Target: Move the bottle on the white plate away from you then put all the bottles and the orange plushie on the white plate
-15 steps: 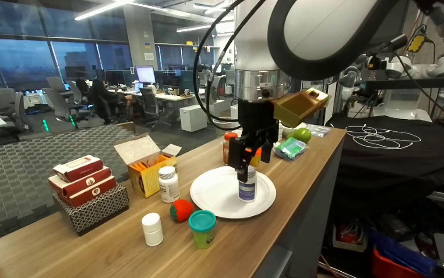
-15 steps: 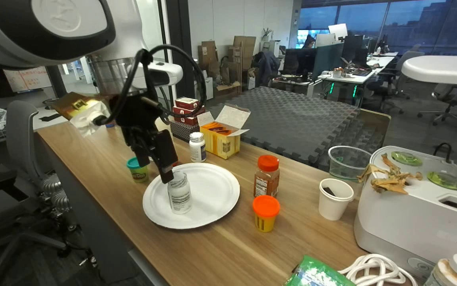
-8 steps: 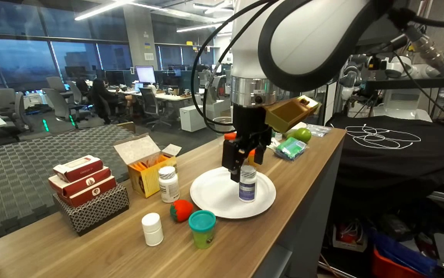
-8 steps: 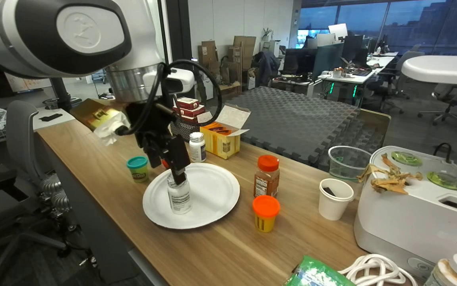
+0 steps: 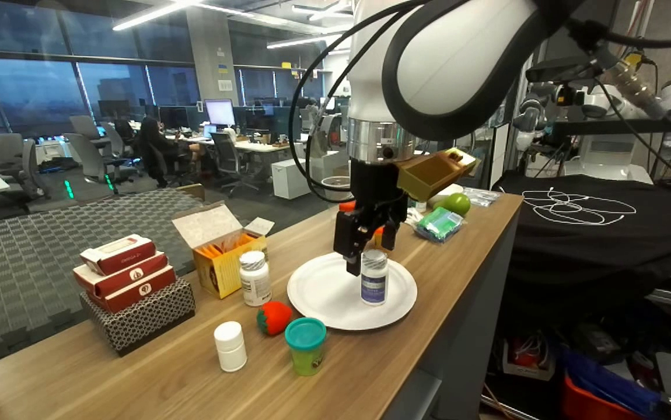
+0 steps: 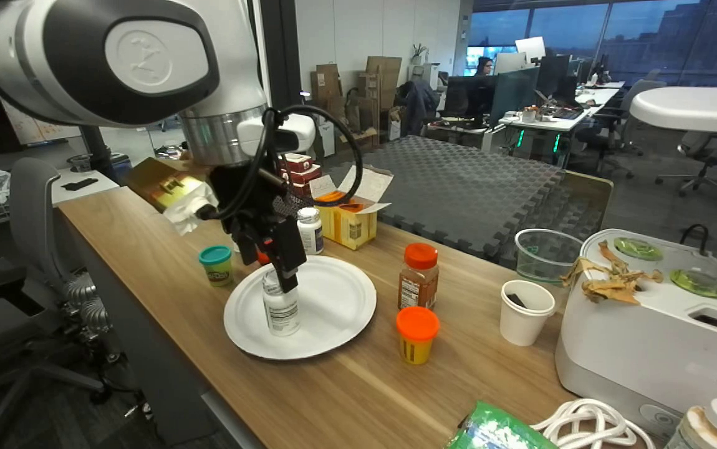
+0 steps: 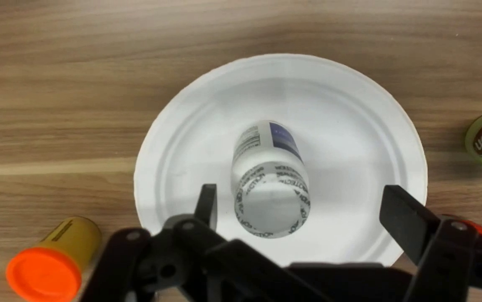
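White plastic bottle with a purple-blue label and a printed seal over its cap (image 7: 271, 180): upright on the round plain white plate (image 7: 358, 126), a little off its middle
Black blocky fingers (image 7: 406, 222): parted wide, holding nothing, one either side of the bottle in the wrist view; it sits closer to one, so if we close from here, that side would probably touch first and shove or tip it
Cap height: we read the fingers as about level with the cap, though depth is hard to judge; a bite on the smooth wrap alone might slip or let the bottle swing
Plate: it looks thin and light on the wooden table (image 5: 154, 379), so pushing the bottle rather than lifting it could skid the plate along
Yellow tub with an orange lid (image 6: 418, 337): near the plate; a low, wide swing could clip it and then knock the amber bottle with a red-orange cap (image 6: 419, 277) close by it
Orange-red round plushie with a green end (image 5: 274, 318): lies between the plate and the short plain white bottle (image 5: 231, 348), with the lime-green tub with a teal lid (image 5: 306, 347) just beside; might roll or squeeze out if we pinch it off-centre
Plate room: if we shift this bottle too little, later ones may crowd and topple
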`<state>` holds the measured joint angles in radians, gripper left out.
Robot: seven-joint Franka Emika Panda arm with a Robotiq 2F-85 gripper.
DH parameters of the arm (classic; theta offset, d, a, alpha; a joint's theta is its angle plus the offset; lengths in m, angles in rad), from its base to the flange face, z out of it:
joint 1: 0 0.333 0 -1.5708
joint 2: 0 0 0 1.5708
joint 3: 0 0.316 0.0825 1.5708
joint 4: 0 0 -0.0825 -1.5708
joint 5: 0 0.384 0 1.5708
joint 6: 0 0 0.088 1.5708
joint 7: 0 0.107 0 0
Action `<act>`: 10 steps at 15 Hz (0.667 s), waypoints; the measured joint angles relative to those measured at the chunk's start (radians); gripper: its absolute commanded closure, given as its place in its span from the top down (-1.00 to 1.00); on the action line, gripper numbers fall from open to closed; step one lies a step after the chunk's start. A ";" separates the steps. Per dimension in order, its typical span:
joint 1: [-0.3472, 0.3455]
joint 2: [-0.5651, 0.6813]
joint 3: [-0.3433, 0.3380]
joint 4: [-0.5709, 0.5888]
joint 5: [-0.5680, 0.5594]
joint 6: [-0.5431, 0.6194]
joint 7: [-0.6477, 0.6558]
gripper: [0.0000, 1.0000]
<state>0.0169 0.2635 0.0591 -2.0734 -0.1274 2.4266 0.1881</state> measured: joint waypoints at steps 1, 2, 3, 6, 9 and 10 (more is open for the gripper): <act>0.000 0.003 0.000 -0.001 0.004 0.000 -0.007 1.00; 0.000 0.007 0.000 -0.002 0.006 0.000 -0.011 1.00; 0.000 0.010 0.000 -0.002 0.006 0.000 -0.012 0.53; 0.000 0.018 -0.006 -0.002 0.004 0.000 -0.013 0.17; 0.003 0.020 -0.019 -0.001 -0.010 0.000 -0.013 -0.33; 0.004 0.020 -0.023 -0.001 -0.013 0.000 -0.013 -0.46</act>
<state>0.0210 0.2830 0.0365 -2.0745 -0.1407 2.4266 0.1755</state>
